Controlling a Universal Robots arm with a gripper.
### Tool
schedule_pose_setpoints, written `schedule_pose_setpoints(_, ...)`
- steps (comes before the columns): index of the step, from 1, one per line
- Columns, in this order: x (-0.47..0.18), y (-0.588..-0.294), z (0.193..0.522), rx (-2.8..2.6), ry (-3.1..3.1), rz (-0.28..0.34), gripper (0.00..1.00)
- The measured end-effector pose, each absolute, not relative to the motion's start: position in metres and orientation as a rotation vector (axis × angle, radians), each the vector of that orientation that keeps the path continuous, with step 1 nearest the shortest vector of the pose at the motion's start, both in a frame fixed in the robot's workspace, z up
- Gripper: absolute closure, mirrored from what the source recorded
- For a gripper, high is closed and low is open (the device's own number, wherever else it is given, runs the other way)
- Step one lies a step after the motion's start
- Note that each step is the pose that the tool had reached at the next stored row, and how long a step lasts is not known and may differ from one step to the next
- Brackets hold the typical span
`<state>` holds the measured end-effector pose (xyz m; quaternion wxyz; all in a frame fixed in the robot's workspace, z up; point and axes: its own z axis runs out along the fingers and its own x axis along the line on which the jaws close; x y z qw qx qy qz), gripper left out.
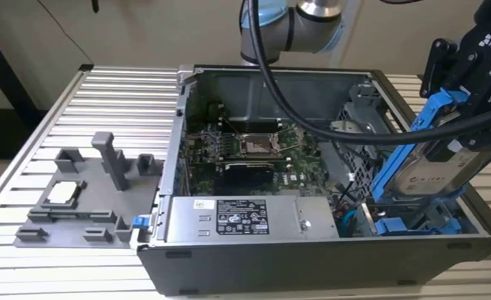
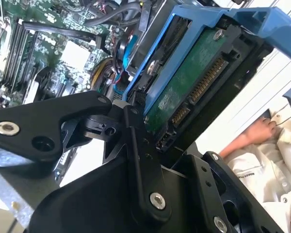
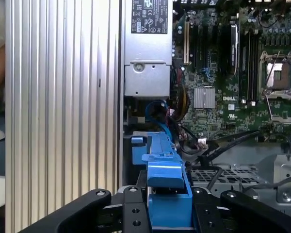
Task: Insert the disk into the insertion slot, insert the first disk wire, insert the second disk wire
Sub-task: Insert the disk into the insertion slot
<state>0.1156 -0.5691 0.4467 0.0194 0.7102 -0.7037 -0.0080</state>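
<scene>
My gripper is shut on the disk, a silver-grey drive in a bright blue carrier. I hold it tilted over the front corner of the open computer case at the exterior view's right. Its lower end dips toward the insertion slot of the grey perforated drive cage, where more blue plastic shows. The second wrist view shows the disk's green circuit board and connector between my black fingers. In the first wrist view the blue carrier sits between the fingers, above the cage.
The silver power supply lies along the case's front, beside the motherboard. Blue and black cables bunch near the cage. A grey fixture plate rests on the ribbed table. A person's hand is close by.
</scene>
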Motion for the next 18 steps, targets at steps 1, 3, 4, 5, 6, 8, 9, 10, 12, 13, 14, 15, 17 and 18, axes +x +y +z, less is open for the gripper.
schedule_pose_setpoints(1, 0.116, -0.569, 0.445, 2.205, -2.183, -0.025, 0.67)
schedule_pose_setpoints(3, 0.117, -0.569, 0.442, 2.206, -2.182, -0.025, 0.67)
schedule_pose_setpoints(4, 0.117, -0.569, 0.440, 2.207, -2.181, -0.025, 0.67)
schedule_pose_setpoints(5, 0.118, -0.569, 0.439, 2.207, -2.181, -0.025, 0.67)
schedule_pose_setpoints(6, 0.118, -0.569, 0.437, 2.207, -2.180, -0.025, 0.67)
schedule_pose_setpoints(8, 0.119, -0.569, 0.434, 2.209, -2.179, -0.025, 0.67)
schedule_pose_setpoints(9, 0.120, -0.569, 0.432, 2.209, -2.179, -0.025, 0.67)
schedule_pose_setpoints(10, 0.121, -0.569, 0.430, 2.210, -2.178, -0.025, 0.67)
schedule_pose_setpoints(12, 0.121, -0.569, 0.428, 2.210, -2.177, -0.025, 0.67)
schedule_pose_setpoints(13, 0.122, -0.569, 0.426, 2.211, -2.177, -0.025, 0.67)
schedule_pose_setpoints(14, 0.122, -0.569, 0.425, 2.211, -2.177, -0.025, 0.67)
schedule_pose_setpoints(15, 0.122, -0.569, 0.424, 2.211, -2.177, -0.025, 0.67)
schedule_pose_setpoints(17, 0.123, -0.569, 0.421, 2.212, -2.176, -0.025, 0.67)
schedule_pose_setpoints(18, 0.123, -0.569, 0.420, 2.212, -2.176, -0.026, 0.67)
